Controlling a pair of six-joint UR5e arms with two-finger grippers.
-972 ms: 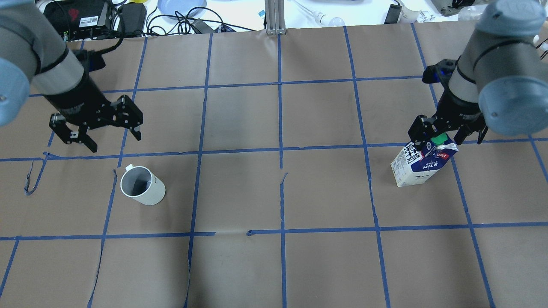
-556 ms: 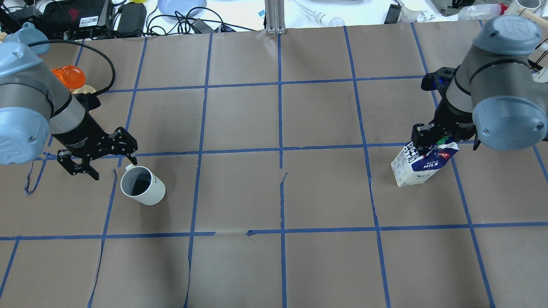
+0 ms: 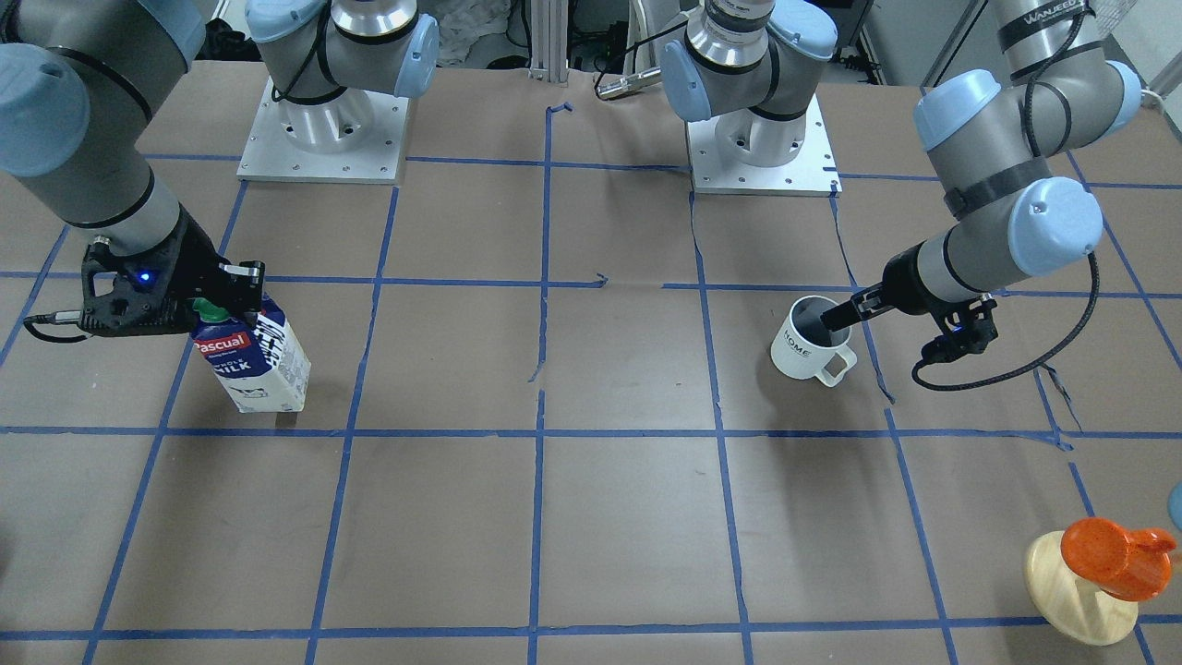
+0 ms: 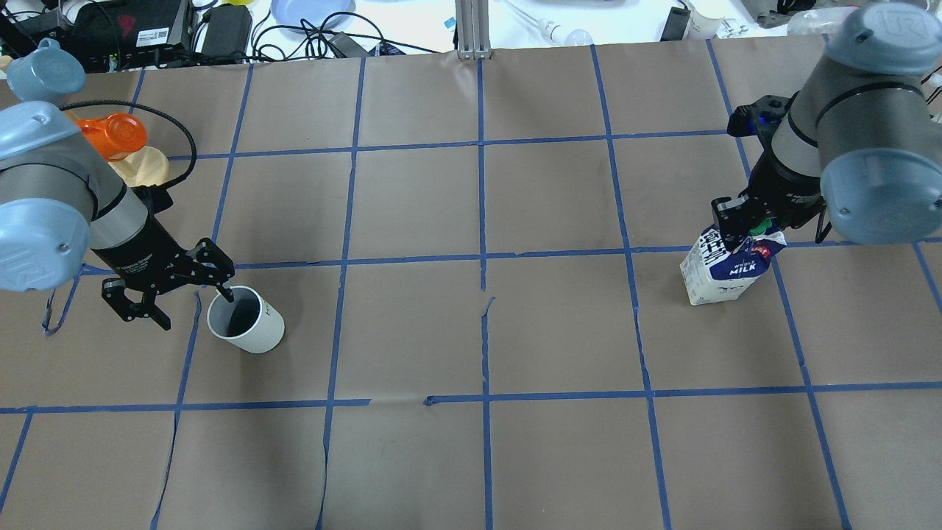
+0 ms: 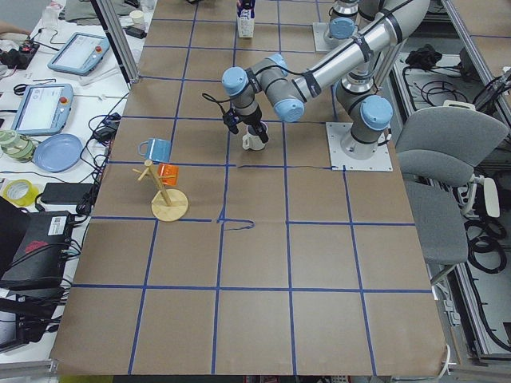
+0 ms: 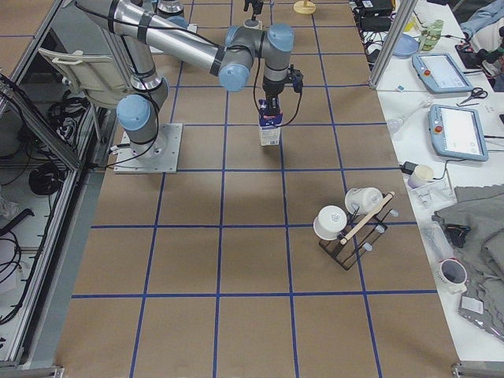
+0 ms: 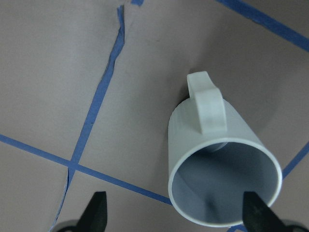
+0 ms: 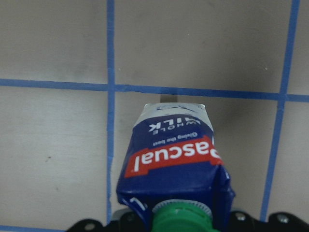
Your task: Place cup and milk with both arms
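The white cup point(image 4: 249, 327) stands upright on the paper at the left, handle toward my left arm; it also shows in the front view point(image 3: 805, 347). My left gripper point(image 4: 194, 309) is open and low. One finger is over the mouth and the other is outside, as the left wrist view shows point(image 7: 176, 215). The blue and white milk carton point(image 4: 725, 272) is at the right and leans. My right gripper point(image 4: 747, 230) is shut on its gabled top by the green cap point(image 8: 181, 217). I cannot tell whether its base touches the paper.
A wooden mug tree with an orange cup point(image 4: 110, 134) and a blue cup point(image 4: 40, 68) stands out in front of my left arm. A rack of white cups point(image 6: 350, 224) stands far along the table. Cables and boxes point(image 4: 147, 26) line the far edge.
My left gripper came down and toward the cup until one finger was over its mouth. My right gripper shut on the carton's top, and the carton shifted slightly away and stands more upright.
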